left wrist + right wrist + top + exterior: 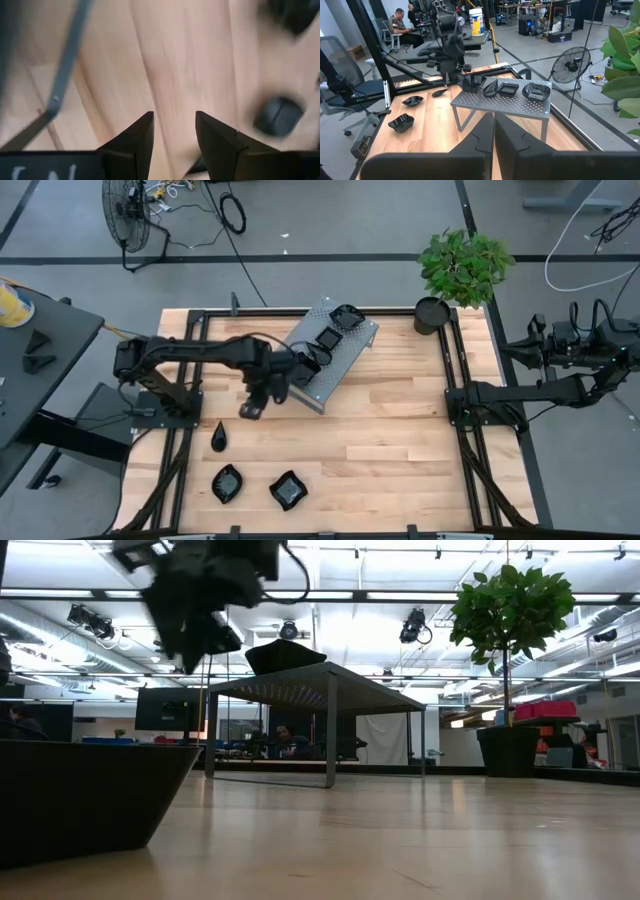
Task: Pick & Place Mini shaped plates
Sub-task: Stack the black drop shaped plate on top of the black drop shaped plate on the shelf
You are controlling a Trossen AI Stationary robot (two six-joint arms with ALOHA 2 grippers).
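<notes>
Four mini shaped plates (347, 317) (329, 340) (310, 360) sit on top of a grey perforated metal stand (350, 355) at the table's far middle. Three more lie flat on the wood near the front left: a teardrop plate (219, 437), a wavy one (227, 483) and a squarish one (288, 490). My left gripper (250, 411) hangs open above bare wood just left of the stand, pointing down, with nothing between its fingers (173, 120). My right gripper (493, 134) is shut and empty, parked beyond the table's right edge.
A black plant pot (432, 315) with a green plant (465, 265) stands at the far right corner. The stand's legs (457, 117) rise from the table beside my left gripper. Bare wood fills the table's middle and right (400, 440).
</notes>
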